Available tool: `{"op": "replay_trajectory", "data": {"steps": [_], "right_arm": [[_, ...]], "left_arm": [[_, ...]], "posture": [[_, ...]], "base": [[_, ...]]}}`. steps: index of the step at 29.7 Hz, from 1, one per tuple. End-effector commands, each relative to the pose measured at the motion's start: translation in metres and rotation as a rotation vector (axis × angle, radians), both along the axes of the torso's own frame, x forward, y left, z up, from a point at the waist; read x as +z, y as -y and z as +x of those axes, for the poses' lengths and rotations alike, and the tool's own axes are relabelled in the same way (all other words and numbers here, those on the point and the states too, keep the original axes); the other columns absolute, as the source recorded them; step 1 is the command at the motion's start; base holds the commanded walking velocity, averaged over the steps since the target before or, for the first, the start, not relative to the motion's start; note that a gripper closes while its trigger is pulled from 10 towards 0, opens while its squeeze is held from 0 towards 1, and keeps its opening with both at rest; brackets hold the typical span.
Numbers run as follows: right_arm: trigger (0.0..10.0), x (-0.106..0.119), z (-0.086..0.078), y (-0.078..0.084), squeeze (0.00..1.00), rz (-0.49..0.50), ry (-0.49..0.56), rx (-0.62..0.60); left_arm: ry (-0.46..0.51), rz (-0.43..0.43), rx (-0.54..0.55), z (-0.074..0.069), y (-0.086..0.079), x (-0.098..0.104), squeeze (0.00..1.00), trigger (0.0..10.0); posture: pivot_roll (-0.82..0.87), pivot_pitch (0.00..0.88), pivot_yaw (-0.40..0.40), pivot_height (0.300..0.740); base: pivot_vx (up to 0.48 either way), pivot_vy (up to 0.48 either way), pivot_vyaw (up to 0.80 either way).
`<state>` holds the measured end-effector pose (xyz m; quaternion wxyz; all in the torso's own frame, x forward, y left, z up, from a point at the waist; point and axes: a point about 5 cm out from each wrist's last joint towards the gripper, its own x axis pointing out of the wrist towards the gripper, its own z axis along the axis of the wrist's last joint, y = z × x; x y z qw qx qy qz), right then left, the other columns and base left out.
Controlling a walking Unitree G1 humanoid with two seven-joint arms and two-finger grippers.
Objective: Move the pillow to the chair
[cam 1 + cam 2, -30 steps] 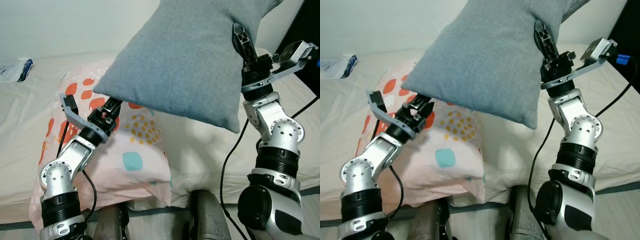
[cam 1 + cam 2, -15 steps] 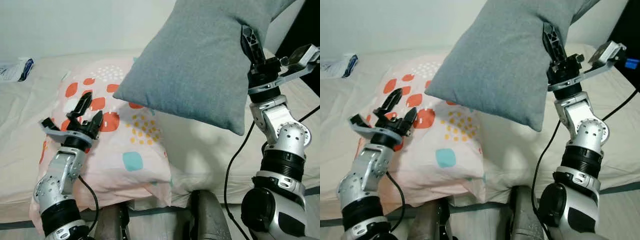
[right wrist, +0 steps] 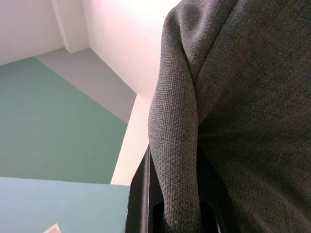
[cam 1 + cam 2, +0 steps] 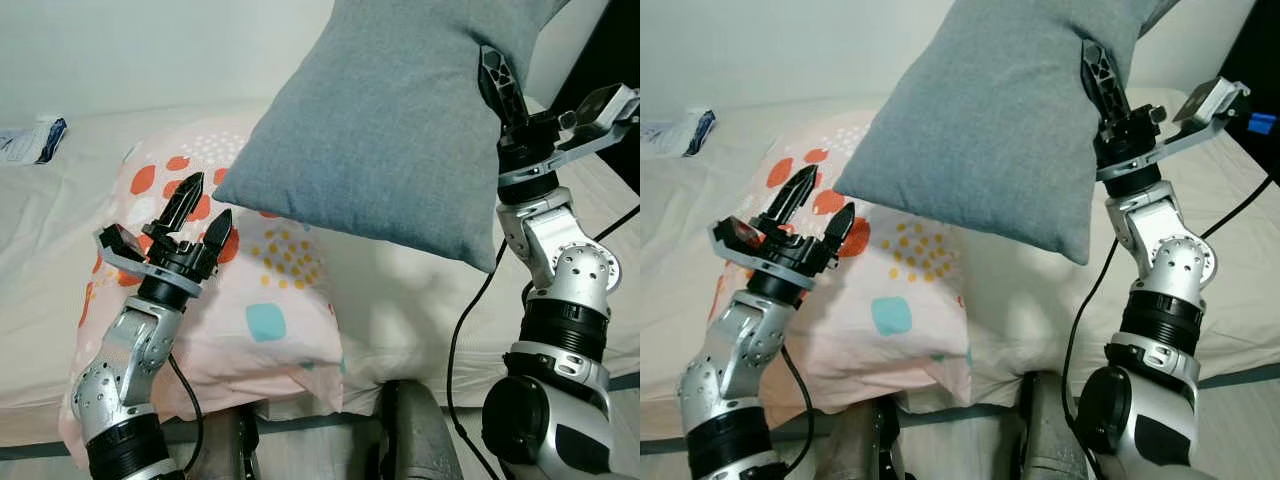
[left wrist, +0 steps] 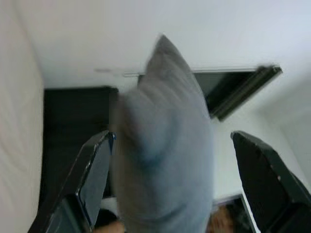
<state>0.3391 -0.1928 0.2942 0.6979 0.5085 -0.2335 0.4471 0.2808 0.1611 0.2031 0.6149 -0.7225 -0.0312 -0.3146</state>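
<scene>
Right claw [image 4: 497, 75] clamped on raised grey pillow's [image 4: 380, 130] edge.

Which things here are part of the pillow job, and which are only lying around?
Part of the job:
- grey pillow, held up
- right claw, clamped on its edge
- left claw, open beside the pillow

Lying about:
- patterned pillow on the bed
- packet on the bed

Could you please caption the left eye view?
Right gripper lifts grey pillow over bed; left gripper open beside it.
</scene>
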Motion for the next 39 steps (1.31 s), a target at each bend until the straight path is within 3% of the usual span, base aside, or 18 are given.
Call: {"op": "replay_trajectory", "data": {"steps": [1, 5, 11, 13, 14, 15, 17, 18, 19, 20, 21, 25, 28, 29, 31, 32, 35, 39], "right_arm": [[0.0, 0.014, -0.006, -0.003, 0.00, 0.028, 0.089, 0.021], [0.0, 0.004, -0.003, -0.014, 0.00, 0.038, 0.047, 0.052], [0.0, 0.000, -0.002, -0.020, 0.00, 0.041, 0.035, 0.067], [0.0, -0.004, -0.004, -0.035, 0.00, 0.059, 0.037, 0.121], [0.0, -0.004, -0.004, -0.035, 0.00, 0.059, 0.037, 0.121], [0.0, -0.003, -0.006, -0.043, 0.00, 0.066, 0.047, 0.151], [0.0, -0.003, -0.006, -0.043, 0.00, 0.066, 0.047, 0.151], [0.0, -0.002, -0.008, -0.048, 0.00, 0.069, 0.059, 0.178], [0.0, -0.002, -0.011, -0.054, 0.00, 0.060, 0.068, 0.204], [0.0, -0.002, -0.011, -0.054, 0.00, 0.060, 0.068, 0.204], [0.0, -0.002, -0.014, -0.060, 0.00, 0.049, 0.074, 0.230], [0.0, -0.004, -0.019, -0.067, 0.00, 0.036, 0.083, 0.272], [0.0, -0.013, -0.023, -0.076, 0.00, 0.002, 0.068, 0.301], [0.0, -0.017, -0.023, -0.075, 0.00, -0.006, 0.051, 0.291], [0.0, -0.017, -0.023, -0.075, 0.00, -0.006, 0.051, 0.291], [0.0, -0.028, -0.021, -0.072, 0.00, -0.044, -0.006, 0.248], [0.0, -0.037, -0.017, -0.071, 0.00, -0.096, -0.069, 0.200], [0.0, -0.041, -0.016, -0.072, 0.00, -0.123, -0.098, 0.178]], "left_arm": [[0.034, -0.008, -0.047, -0.006, 0.011, 0.005, 1.00, 10.0], [0.028, 0.055, -0.089, -0.004, 0.030, 0.007, 1.00, 10.0], [0.022, 0.062, -0.102, -0.003, 0.034, 0.007, 1.00, 10.0], [-0.003, 0.147, -0.145, 0.000, 0.045, 0.002, 1.00, 10.0], [-0.003, 0.147, -0.145, 0.000, 0.045, 0.002, 1.00, 10.0], [-0.050, 0.231, -0.142, 0.006, 0.049, -0.004, 1.00, 10.0], [-0.050, 0.231, -0.142, 0.006, 0.049, -0.004, 1.00, 10.0], [-0.078, 0.271, -0.136, 0.010, 0.050, -0.008, 1.00, 10.0], [-0.087, 0.293, -0.128, 0.012, 0.050, -0.010, 0.14, 10.0], [-0.087, 0.293, -0.128, 0.012, 0.050, -0.010, 0.14, 10.0], [-0.092, 0.308, -0.118, 0.015, 0.049, -0.010, 0.00, 10.0], [-0.107, 0.321, -0.098, 0.021, 0.048, -0.009, 0.00, 10.0], [-0.107, 0.282, -0.030, 0.027, 0.039, 0.000, 0.00, 10.0], [-0.102, 0.273, -0.010, 0.029, 0.036, 0.002, 0.00, 7.5], [-0.102, 0.273, -0.010, 0.029, 0.036, 0.002, 0.00, 7.5], [-0.109, 0.318, 0.051, 0.032, 0.027, 0.002, 0.00, 0.0], [-0.106, 0.395, 0.100, 0.035, 0.020, 0.001, 0.00, 0.0], [-0.101, 0.428, 0.117, 0.036, 0.017, 0.001, 0.00, 0.0]], "posture": [[0.05, 0.140, 0.030, 0.572], [0.05, 0.140, 0.033, 0.572], [0.05, 0.140, 0.035, 0.572], [0.05, 0.137, 0.038, 0.572], [0.05, 0.137, 0.038, 0.572], [0.05, 0.137, 0.038, 0.572], [0.05, 0.137, 0.038, 0.572], [0.05, 0.136, 0.038, 0.572], [0.05, 0.136, 0.037, 0.572], [0.05, 0.136, 0.037, 0.572], [0.04, 0.135, 0.036, 0.572], [0.04, 0.136, 0.035, 0.572], [0.05, 0.132, 0.033, 0.572], [0.04, 0.132, 0.034, 0.572], [0.04, 0.132, 0.034, 0.572], [0.04, 0.132, 0.034, 0.572], [0.04, 0.133, 0.035, 0.572], [0.04, 0.133, 0.034, 0.572]], "base": [[0.000, 0.000, 0.00], [0.000, 0.000, 0.00], [0.000, 0.000, 0.00], [0.000, 0.000, 0.00], [0.000, 0.000, 0.00], [0.000, 0.000, 0.00], [0.000, 0.000, 0.00], [0.000, 0.000, 0.00], [0.000, 0.000, 0.00], [0.000, 0.000, 0.00], [0.000, 0.000, 0.00], [0.000, 0.000, 0.00], [0.000, 0.000, 0.00], [0.000, 0.000, 0.00], [0.000, 0.000, 0.00], [0.000, 0.000, 0.00], [0.000, 0.000, 0.00], [0.000, 0.000, 0.00]]}}
